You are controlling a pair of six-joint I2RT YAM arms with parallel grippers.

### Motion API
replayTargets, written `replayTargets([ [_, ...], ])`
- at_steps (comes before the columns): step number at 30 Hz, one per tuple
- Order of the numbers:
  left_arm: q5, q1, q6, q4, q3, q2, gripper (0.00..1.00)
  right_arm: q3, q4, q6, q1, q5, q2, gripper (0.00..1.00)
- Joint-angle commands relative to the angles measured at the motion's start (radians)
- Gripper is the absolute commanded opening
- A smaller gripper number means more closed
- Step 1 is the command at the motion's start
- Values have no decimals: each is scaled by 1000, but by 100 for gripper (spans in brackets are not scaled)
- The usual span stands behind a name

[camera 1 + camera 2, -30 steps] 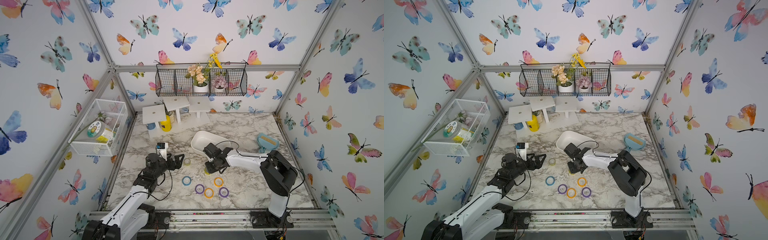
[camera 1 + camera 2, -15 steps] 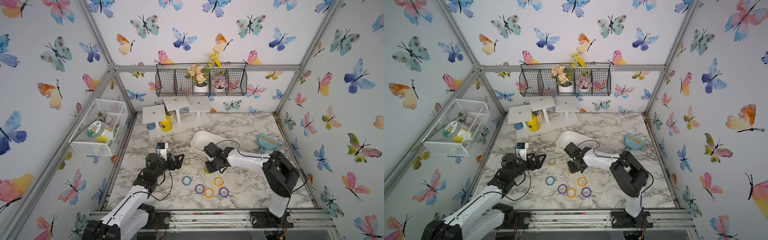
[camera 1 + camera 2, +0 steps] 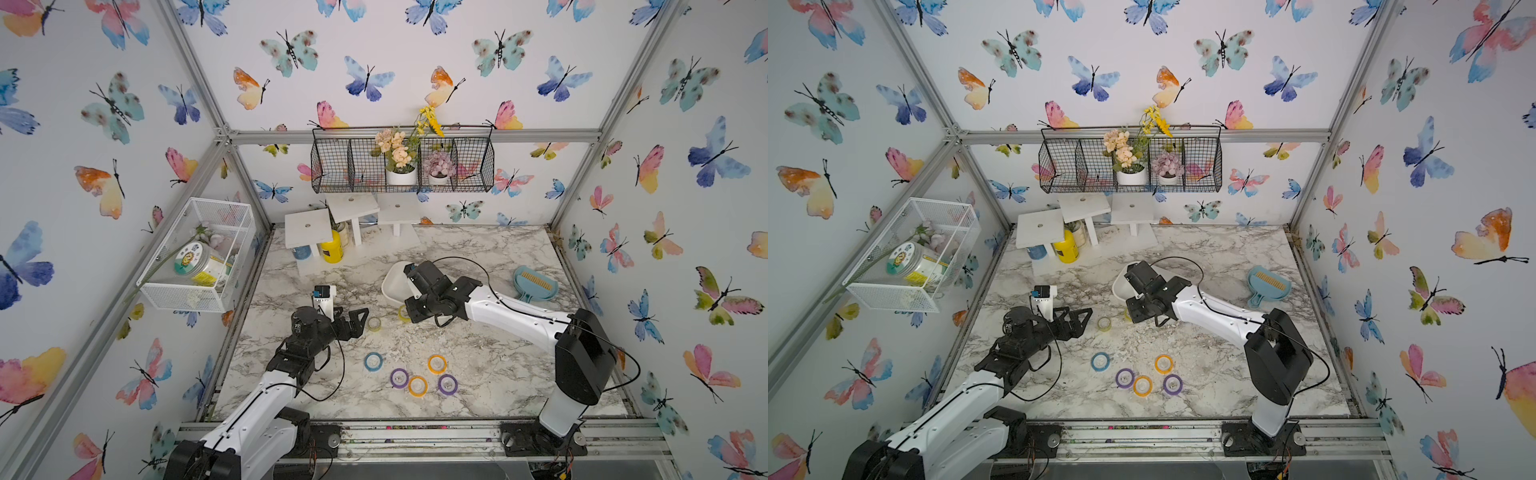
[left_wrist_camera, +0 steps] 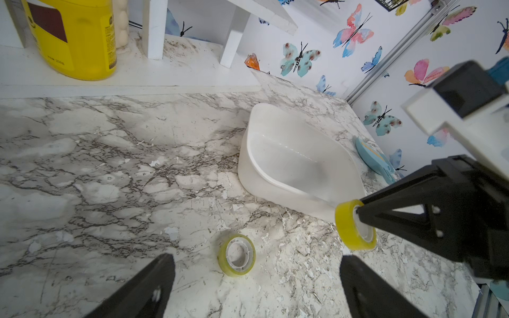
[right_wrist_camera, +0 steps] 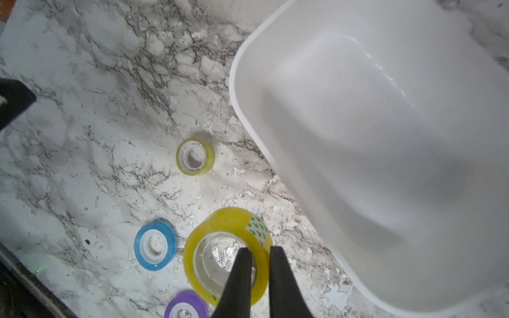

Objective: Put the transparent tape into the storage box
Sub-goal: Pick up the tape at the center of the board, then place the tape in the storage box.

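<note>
We see a staged robot test cell: an aluminium frame (image 3: 415, 136), butterfly-papered walls (image 3: 104, 124), a marble-print tabletop (image 3: 478, 353), two arms bolted to a rail (image 3: 415, 436).

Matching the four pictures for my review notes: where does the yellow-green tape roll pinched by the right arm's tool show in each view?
Top views: yellow-green tape roll peeks out beside the right tool, just off the white storage box's near end.
Left wrist: the roll hangs on a black fingertip, in front of the box.
Right wrist: the roll's wall sits between two fingers, lifted off the marble.
Shared landmark: the white storage box.
</note>
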Motion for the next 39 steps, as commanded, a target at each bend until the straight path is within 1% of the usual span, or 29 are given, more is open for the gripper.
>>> replayTargets([
  [1,-19,-4,10,-1,15,0,99,58,-43,-45,-51,38,43,11],
  [8,-17,-4,8,-4,16,0,99,95,-37,-86,-158,40,98,11],
  [13,-15,-4,8,-3,16,0,99,74,-33,-100,-201,57,140,11],
  [21,-15,-4,8,-3,18,7,99,61,-25,-103,-225,124,186,11],
  [28,-16,-4,8,-5,17,5,99,95,-53,-108,-232,195,229,10],
  [33,-18,-4,8,-6,18,6,99,110,-65,-112,-235,224,249,10],
  [36,-18,-4,8,-6,19,6,99,116,-72,-113,-235,238,253,11],
  [39,-18,-4,8,-8,19,7,99,123,-77,-112,-235,238,258,16],
])
